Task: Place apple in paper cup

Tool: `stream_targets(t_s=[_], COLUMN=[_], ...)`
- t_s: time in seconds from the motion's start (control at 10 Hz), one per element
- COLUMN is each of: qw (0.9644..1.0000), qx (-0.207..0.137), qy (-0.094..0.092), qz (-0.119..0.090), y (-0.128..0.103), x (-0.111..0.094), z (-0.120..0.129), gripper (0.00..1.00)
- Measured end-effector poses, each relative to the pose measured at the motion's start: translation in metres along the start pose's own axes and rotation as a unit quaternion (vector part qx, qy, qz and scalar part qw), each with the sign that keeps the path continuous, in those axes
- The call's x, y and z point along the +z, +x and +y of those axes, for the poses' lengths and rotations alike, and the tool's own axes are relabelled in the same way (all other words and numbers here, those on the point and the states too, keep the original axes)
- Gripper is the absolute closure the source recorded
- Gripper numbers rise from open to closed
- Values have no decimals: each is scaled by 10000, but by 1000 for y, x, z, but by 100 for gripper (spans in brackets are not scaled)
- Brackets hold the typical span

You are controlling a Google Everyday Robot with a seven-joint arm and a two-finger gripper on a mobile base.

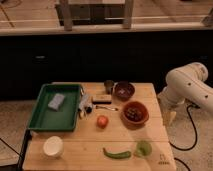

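Wooden table (82, 142) bears apple (102, 121) and paper cup (53, 146); gripper open.

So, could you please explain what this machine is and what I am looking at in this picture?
The white jointed shape on the right is the robot arm, which sits on a mobile base. Its gripper, the part with two fingers, is in sight here, open and holding nothing. The single camera looks down on a wooden table.

On the table lie:
- a small round orange-red apple near the middle
- a short white paper cup at the front left, apart from the apple
- a long green chilli pepper
- a pale green translucent cup
- a reddish-brown bowl of dark fruits
- a green plastic tray holding a blue-grey sponge
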Motion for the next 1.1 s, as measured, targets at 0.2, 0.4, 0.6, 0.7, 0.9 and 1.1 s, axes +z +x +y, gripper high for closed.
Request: stream_targets(t_s=[0.2, 0.4, 0.6, 0.7, 0.9, 1.1], qw=[10000, 10000, 10000, 10000, 9997, 9994], qx=[0, 0, -6, -39, -238, -328], qy=[0, 0, -3, 3, 18, 28], qz=[0, 0, 5, 32, 93, 128], y=[0, 0, 0, -4, -34, -45], x=[0, 0, 0, 2, 8, 11], z=[0, 0, 1, 3, 10, 13], gripper=[20, 20, 20, 20, 20, 20])
